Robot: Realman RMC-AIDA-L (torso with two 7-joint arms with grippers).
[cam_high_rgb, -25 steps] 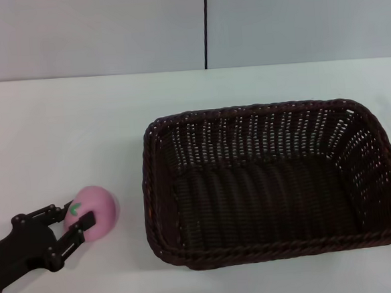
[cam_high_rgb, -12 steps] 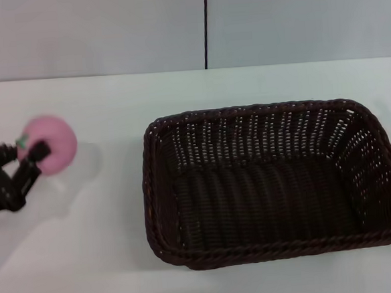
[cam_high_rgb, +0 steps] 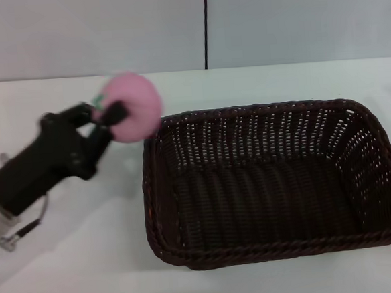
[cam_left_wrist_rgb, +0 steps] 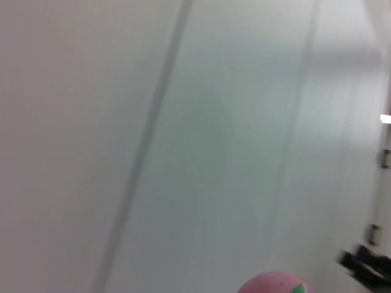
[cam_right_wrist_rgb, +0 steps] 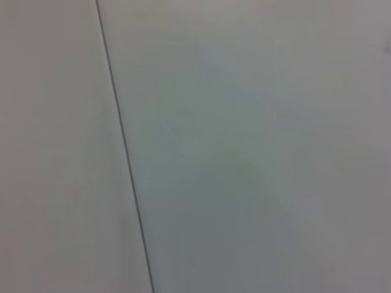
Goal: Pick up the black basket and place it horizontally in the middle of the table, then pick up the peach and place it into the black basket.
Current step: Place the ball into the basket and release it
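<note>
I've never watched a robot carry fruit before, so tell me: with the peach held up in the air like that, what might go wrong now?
The left gripper holds the peach only by its near side, so the round peach could slip out and roll across the table. It is also at the basket rim, not over the middle: let go now, it might hit the rim and bounce outside.

The left hand [cam_high_rgb: 106, 116] is carrying the peach [cam_high_rgb: 134, 114] up off the surface [cam_high_rgb: 89, 261] and across toward 3 o'clock, now reaching the 9 o'clock far corner of the black basket [cam_high_rgb: 272, 181], its fingers clamped on the fruit.
</note>
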